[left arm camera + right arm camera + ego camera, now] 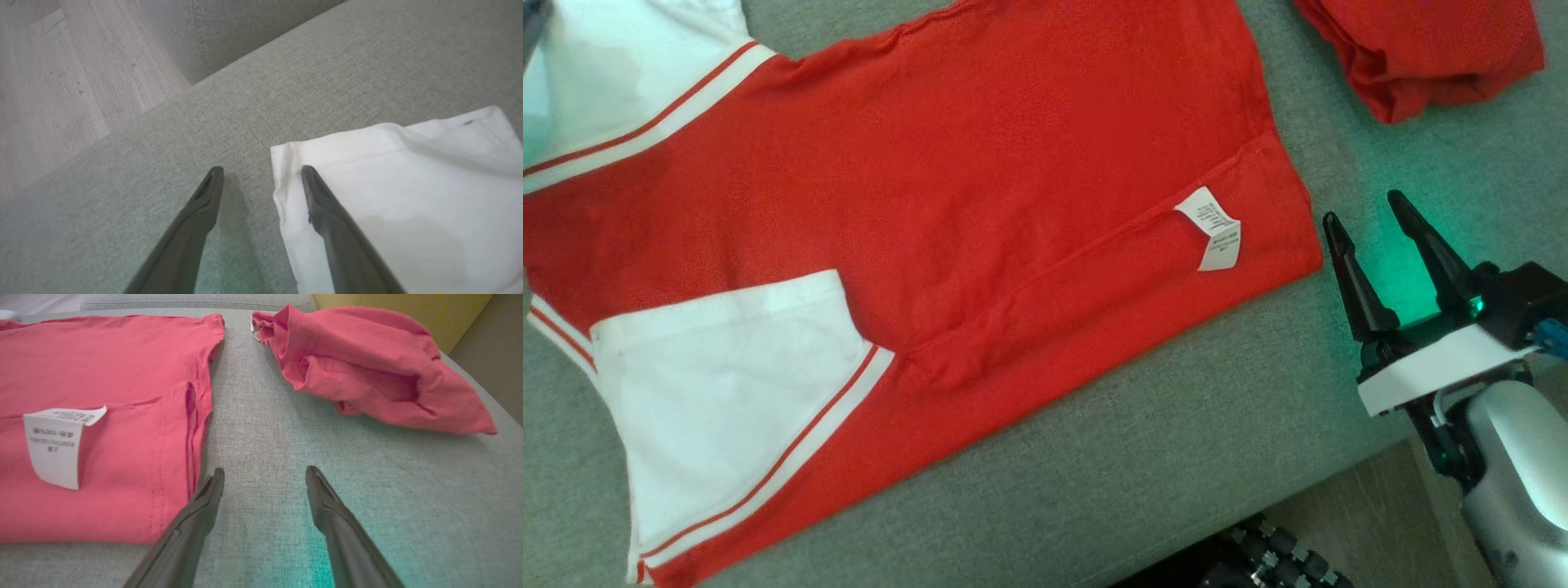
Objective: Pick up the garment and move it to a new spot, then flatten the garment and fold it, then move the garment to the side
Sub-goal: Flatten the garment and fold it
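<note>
The garment (980,163) is a red shirt with white, red-striped sleeves, lying spread flat on the grey couch cushion (1176,441). A white label (1213,229) sticks up near its hem. My right gripper (1364,208) stands open just right of the hem, empty, fingers low over the cushion. In the right wrist view the right gripper (265,469) is beside the garment's edge (196,416), its left finger close to the cloth. My left gripper (261,169) is open over the corner of a white sleeve (408,183), one finger above the cloth and one above bare cushion.
A second, crumpled red garment (1421,49) lies at the far right of the cushion, seen also as a heap (367,375) ahead of the right gripper. Wooden floor (61,81) lies beyond the cushion's edge. The robot's base (1274,555) shows below the front edge.
</note>
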